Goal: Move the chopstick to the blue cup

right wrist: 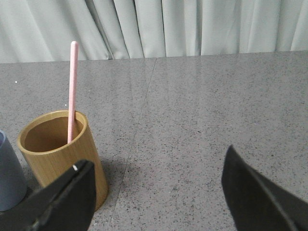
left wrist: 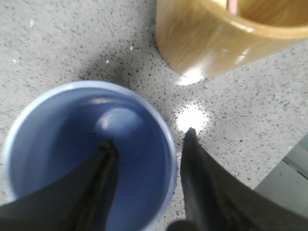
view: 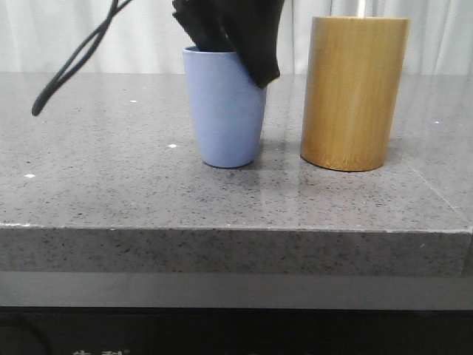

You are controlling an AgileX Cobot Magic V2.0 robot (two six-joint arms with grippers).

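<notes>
Two containers are standing side by side on the speckled grey surface (view: pixel 111 185) at the centre of the front view: the blue cup (view: pixel 224 111) on the left and the taller bamboo cylinder (view: pixel 353 92) just to its right, apart. The left claw (view: pixel 229 41) is hanging over the cup from the top edge of the frame, a dark mass cut off above and covering part of the rim. In the left wrist view its fingers (left wrist: pixel 103 168) are spreading apart, one inside the cup's mouth, the other outside the wall, with the rim between them. The chopstick (right wrist: pixel 72 91) is leaning upright inside the bamboo cylinder in the left half of the right wrist view, its lower end hidden by the wall. The right claw (right wrist: pixel 159 192) is hovering wide open and empty at the bottom of that frame, its tips in full view. A black cable (view: pixel 70 63) is looping down at the upper left of the front view.
</notes>
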